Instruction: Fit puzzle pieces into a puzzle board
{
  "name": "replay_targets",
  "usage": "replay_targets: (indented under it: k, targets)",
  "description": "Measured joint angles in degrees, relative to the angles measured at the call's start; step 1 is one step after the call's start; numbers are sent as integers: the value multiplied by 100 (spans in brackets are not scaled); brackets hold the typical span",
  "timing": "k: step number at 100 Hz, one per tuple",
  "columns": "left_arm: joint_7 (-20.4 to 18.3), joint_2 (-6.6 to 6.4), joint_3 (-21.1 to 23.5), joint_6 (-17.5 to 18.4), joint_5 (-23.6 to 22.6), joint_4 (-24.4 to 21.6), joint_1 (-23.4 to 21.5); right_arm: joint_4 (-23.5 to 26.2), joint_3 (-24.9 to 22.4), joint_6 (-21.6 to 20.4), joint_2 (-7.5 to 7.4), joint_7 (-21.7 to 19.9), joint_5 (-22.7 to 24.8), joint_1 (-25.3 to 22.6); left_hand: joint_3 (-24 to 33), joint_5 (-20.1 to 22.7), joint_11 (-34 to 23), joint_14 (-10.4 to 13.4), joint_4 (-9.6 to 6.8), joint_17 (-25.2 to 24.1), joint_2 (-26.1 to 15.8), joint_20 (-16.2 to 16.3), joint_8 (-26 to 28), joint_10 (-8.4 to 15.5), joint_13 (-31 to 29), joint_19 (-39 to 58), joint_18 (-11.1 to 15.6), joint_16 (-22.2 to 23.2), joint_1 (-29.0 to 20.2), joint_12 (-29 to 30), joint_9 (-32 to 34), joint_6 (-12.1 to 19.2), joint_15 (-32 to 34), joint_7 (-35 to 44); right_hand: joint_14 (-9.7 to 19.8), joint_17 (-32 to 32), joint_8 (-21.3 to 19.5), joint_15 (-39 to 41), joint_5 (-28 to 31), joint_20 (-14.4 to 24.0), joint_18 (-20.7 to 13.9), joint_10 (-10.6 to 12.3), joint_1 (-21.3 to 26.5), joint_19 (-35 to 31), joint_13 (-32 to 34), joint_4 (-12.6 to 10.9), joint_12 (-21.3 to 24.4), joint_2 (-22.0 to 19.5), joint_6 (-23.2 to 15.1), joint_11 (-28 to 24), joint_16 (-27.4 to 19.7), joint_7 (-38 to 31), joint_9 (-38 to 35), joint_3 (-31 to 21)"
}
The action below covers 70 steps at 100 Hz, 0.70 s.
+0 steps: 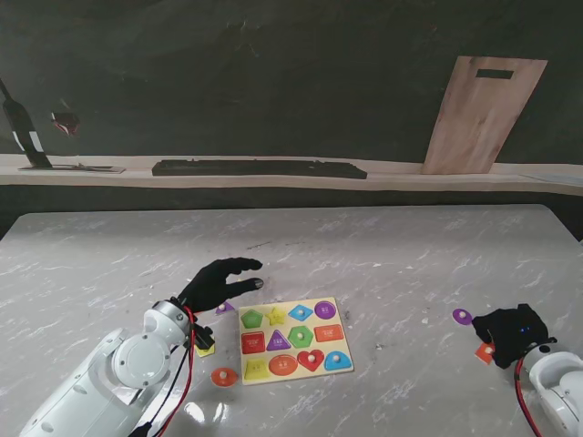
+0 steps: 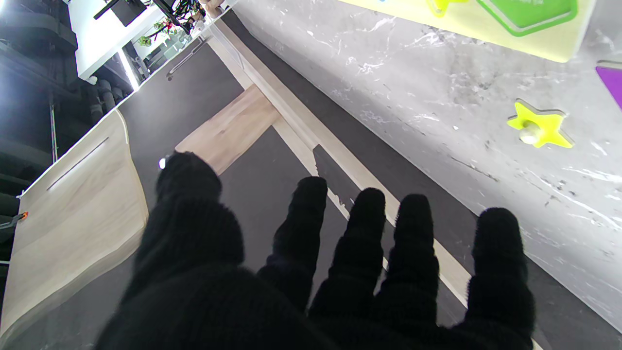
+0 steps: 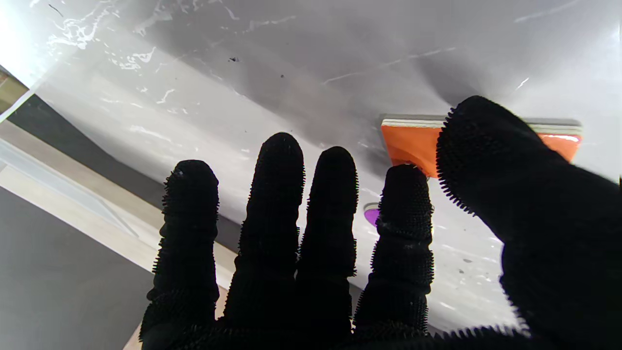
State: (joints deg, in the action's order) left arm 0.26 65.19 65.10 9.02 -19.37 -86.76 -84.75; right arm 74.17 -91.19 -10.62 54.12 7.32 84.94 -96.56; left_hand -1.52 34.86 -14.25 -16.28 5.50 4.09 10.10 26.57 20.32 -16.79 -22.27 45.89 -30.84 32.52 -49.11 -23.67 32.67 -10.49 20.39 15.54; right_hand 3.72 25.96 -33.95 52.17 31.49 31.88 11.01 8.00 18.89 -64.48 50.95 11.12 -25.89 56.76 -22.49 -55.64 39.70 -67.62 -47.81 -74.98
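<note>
The yellow puzzle board lies on the marble table near me, with coloured shapes seated in it. My left hand hovers open, fingers spread, just left of the board's far corner. A small yellow star piece lies loose by its wrist, also seen in the left wrist view as the star near the board. At the right, my right hand is partly closed at an orange piece, with a purple piece beside it. In the right wrist view the thumb overlaps the orange piece.
Loose pieces lie left of the board: a purple one, a yellow one partly under my left wrist, and an orange-red round one. A wooden board leans on the back wall on a ledge.
</note>
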Motion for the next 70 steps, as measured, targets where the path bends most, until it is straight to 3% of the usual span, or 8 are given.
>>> replay_targets:
  k: [20,30,55,70]
  targets:
    - [-6,-1,4,0,0,0,1,-11,218,131,-36,144,-5,19,0,0,0,0,0,0,0,0,0,0,0,0,0,0,0,0,0,0,0,0,-13,26,-91,134,293,31,0,-43,-9,1,78,-61,-56,57,232,-83,25,-113,-138,-379]
    - [-8,-2,11,5,0,0,0,-20,365,152,-42,155,-111,82,0,0,0,0,0,0,0,0,0,-1,0,0,0,0,0,0,0,0,0,0,-69,78,-157,219,336,76,1,-46,-1,-58,163,-293,-61,-105,354,-137,34,-216,-139,-428]
    - [1,-4,58,19,-20,-21,-34,58,706,154,-39,47,-230,235,0,0,0,0,0,-1,0,0,0,-1,0,0,0,0,0,0,0,0,0,0,-151,137,-167,347,366,103,8,-127,6,-218,262,-307,-63,-519,582,-162,63,-377,-240,-439]
    - [3,-7,75,19,-25,-63,-62,273,821,-77,-20,-233,-380,248,0,0,0,0,0,-1,0,0,0,-1,0,0,0,1,0,0,0,0,0,0,-158,147,73,355,410,107,10,-128,6,-255,279,-283,-63,-568,607,-163,64,-588,-240,-387]
